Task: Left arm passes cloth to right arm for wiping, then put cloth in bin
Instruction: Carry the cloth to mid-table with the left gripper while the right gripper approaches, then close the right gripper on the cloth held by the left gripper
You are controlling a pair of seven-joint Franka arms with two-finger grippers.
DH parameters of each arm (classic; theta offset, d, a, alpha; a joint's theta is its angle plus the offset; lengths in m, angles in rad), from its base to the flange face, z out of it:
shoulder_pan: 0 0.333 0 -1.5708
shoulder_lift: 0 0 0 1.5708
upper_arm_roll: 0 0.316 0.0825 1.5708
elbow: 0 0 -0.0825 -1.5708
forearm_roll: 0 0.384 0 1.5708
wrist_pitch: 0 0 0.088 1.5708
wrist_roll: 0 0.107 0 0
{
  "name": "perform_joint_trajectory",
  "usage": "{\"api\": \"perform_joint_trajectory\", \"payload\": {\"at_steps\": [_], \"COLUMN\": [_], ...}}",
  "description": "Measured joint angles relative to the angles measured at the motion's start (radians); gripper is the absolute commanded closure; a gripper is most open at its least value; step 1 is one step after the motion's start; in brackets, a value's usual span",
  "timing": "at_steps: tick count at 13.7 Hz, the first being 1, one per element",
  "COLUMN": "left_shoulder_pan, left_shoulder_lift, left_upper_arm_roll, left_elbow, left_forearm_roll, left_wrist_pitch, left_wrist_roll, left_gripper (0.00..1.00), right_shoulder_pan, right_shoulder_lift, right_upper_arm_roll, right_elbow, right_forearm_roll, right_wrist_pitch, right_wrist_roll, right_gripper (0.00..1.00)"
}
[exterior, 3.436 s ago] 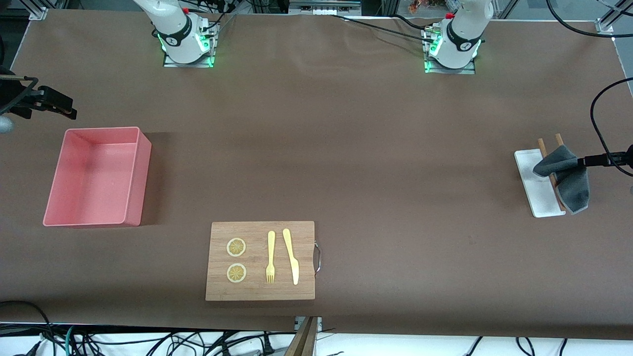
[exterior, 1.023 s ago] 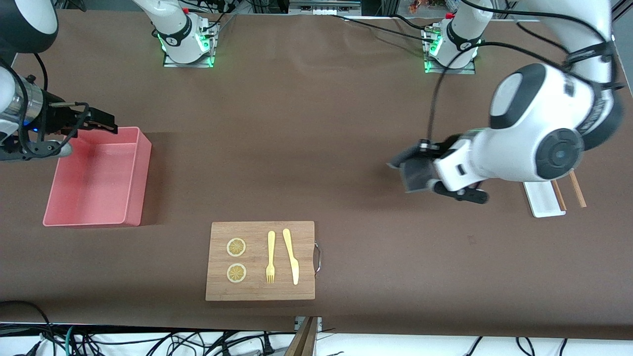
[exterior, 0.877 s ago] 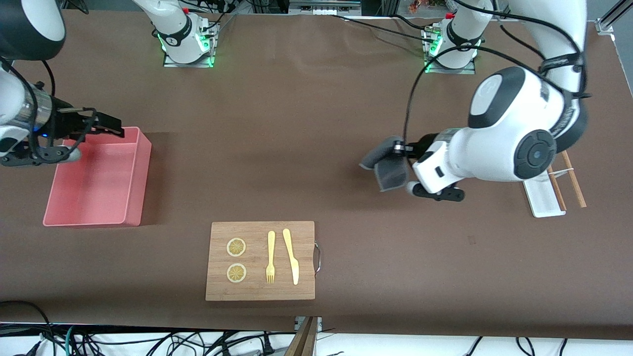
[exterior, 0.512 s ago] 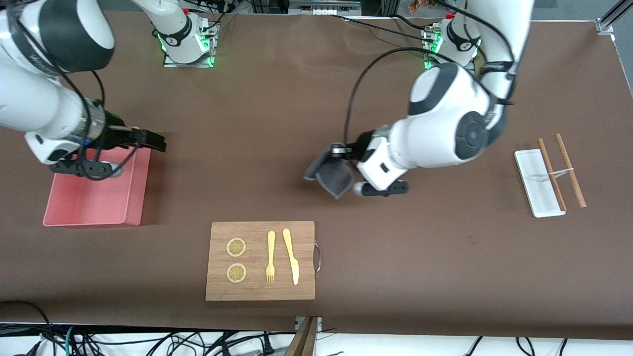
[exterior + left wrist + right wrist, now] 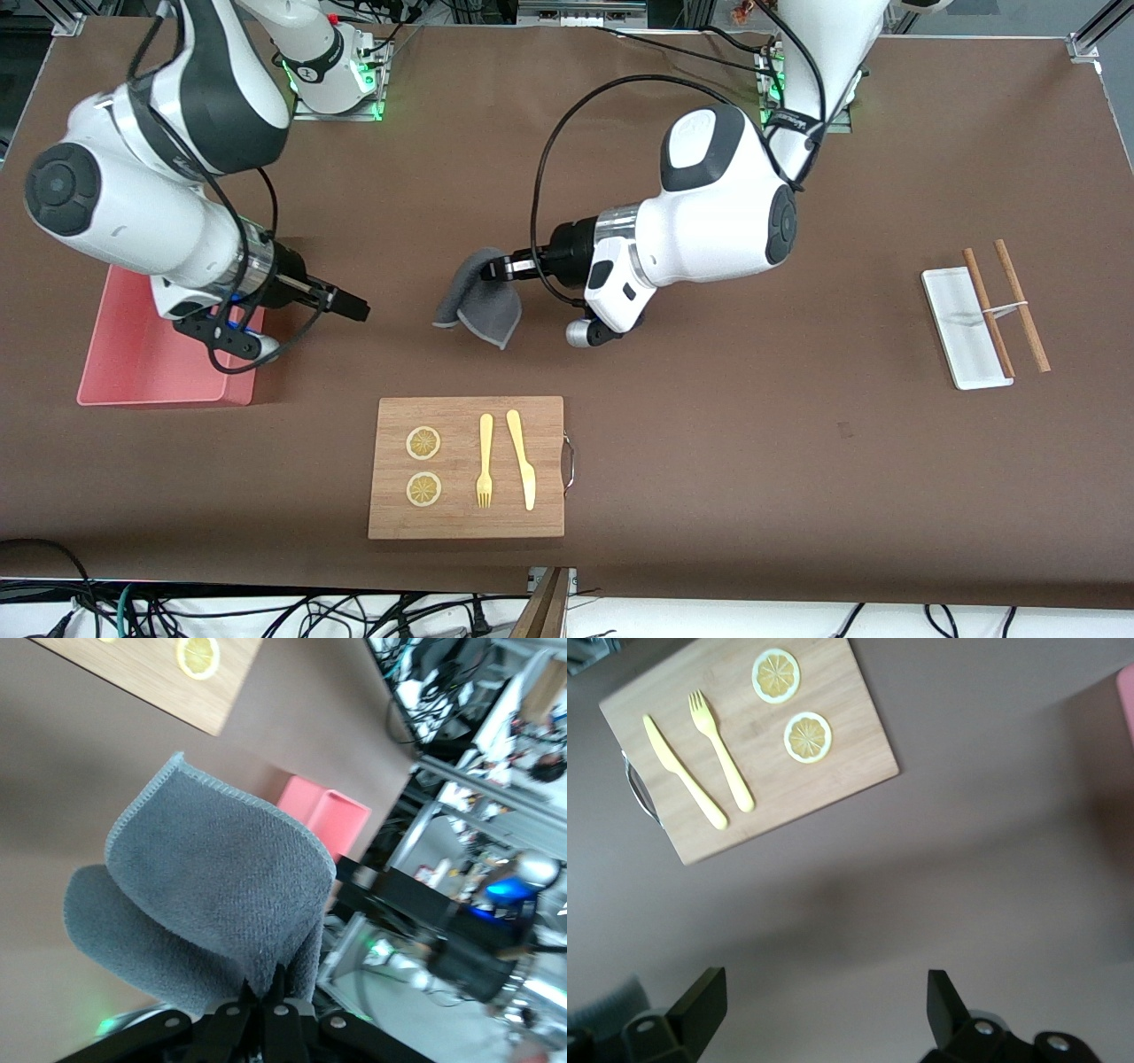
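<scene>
Left gripper [image 5: 498,269] fingers pinching cloth [image 5: 478,301], right gripper [image 5: 353,307] spread, bin [image 5: 124,372] half-hidden.

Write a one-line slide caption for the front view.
Left gripper holds the cloth out toward the open right gripper beside the bin.

left gripper [image 5: 493,269] clamped over mid-table holding fabric, right gripper [image 5: 354,308] spread wide, facing it

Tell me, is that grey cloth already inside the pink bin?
No, the cloth hangs from the left hand above the bare table, apart from the bin at the right arm's end.
</scene>
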Motion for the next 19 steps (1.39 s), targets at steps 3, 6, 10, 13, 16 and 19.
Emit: {"api": "perform_joint_trajectory", "payload": {"at_steps": [3, 6, 10, 13, 16, 19], "left_shoulder_pan": [-0.052, -0.072, -0.070, -0.070, -0.068, -0.068], "left_shoulder_lift": [0.019, 0.032, 0.032, 0.032, 0.032, 0.032], "left_upper_arm_roll": [0.000, 0.000, 0.004, 0.005, 0.006, 0.006], "left_elbow": [0.000, 0.003, 0.010, 0.011, 0.012, 0.012], "left_forearm_roll": [-0.072, -0.089, -0.089, -0.089, -0.089, -0.089], "left_wrist_pitch": [0.105, 0.147, 0.148, 0.149, 0.149, 0.149], "left_wrist_roll": [-0.008, -0.012, -0.019, -0.020, -0.020, -0.020], "left_gripper": [1.00, 1.00, 1.00, 1.00, 1.00, 1.00], "right_shoulder_pan": [0.032, 0.033, 0.041, 0.038, 0.038, 0.034], "right_shoulder_lift": [0.027, 0.034, 0.036, 0.036, 0.041, 0.057], "right_upper_arm_roll": [0.000, -0.002, -0.002, -0.007, -0.009, -0.016], "right_elbow": [0.000, 0.001, 0.002, 0.004, 0.006, 0.064], "right_forearm_roll": [0.038, 0.110, 0.121, 0.121, 0.121, 0.153], "right_wrist_pitch": [0.089, 0.114, 0.116, 0.118, 0.127, 0.137], "right_wrist_roll": [0.096, 0.115, 0.139, 0.140, 0.140, 0.140], "right_gripper": [0.00, 0.00, 0.00, 0.00, 0.00, 0.00]}}
